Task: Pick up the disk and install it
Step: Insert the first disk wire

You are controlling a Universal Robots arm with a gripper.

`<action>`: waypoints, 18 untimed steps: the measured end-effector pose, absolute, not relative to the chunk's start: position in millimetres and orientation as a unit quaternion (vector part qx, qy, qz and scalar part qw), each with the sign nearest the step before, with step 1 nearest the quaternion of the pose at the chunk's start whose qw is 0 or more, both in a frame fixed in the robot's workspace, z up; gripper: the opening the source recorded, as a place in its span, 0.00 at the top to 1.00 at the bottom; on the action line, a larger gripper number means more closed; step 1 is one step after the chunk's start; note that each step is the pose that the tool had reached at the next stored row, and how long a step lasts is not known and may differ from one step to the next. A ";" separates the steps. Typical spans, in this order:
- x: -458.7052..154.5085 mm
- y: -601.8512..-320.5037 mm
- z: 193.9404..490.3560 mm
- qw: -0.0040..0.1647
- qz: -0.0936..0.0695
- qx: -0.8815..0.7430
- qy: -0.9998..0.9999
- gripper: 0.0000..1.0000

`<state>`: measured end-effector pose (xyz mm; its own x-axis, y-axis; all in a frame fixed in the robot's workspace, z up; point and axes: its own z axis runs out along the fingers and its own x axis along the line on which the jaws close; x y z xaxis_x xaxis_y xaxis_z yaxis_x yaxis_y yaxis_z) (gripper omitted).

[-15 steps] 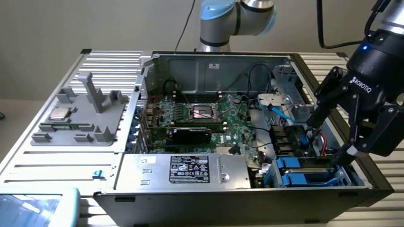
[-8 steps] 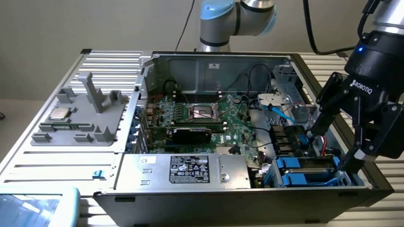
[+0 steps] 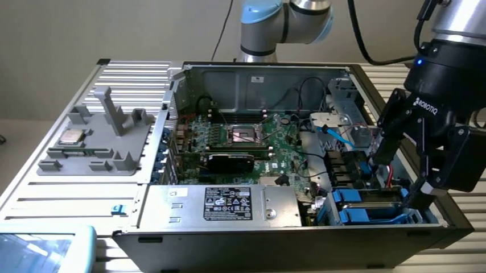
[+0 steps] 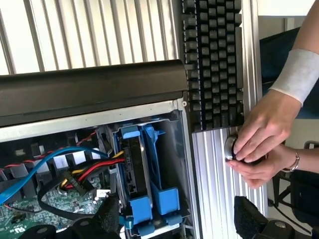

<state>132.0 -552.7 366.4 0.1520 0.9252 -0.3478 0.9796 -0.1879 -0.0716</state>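
The disk (image 4: 133,174) stands on edge in the drive bay of the open computer case (image 3: 251,77), a dark slab held in a blue plastic bracket (image 4: 157,164). In the exterior view the blue bracket (image 3: 365,213) lies at the case's front corner, on that view's right. My black gripper (image 3: 402,173) hangs just above this bay. It is open, with nothing between its fingers (image 4: 107,219). In the wrist view the gripper (image 4: 177,221) has one finger by the bracket and the other over the slatted table outside the case wall.
Red, blue and black cables (image 4: 60,164) run beside the bay. A silver box with a sticker (image 3: 227,205) and the motherboard (image 3: 243,142) fill the case. A person's hands (image 4: 264,144) touch a round knob beside a keyboard (image 4: 214,64). A grey fixture (image 3: 99,142) holds a small chip.
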 end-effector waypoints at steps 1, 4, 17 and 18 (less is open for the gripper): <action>130.5 -552.7 366.4 0.091 -0.155 0.755 0.631 0.01; 128.1 -552.7 366.4 0.097 -0.150 0.756 0.630 0.01; 119.4 -549.9 366.2 0.106 -0.143 0.736 0.654 0.01; 119.4 -549.9 366.0 0.108 -0.141 0.730 0.660 0.01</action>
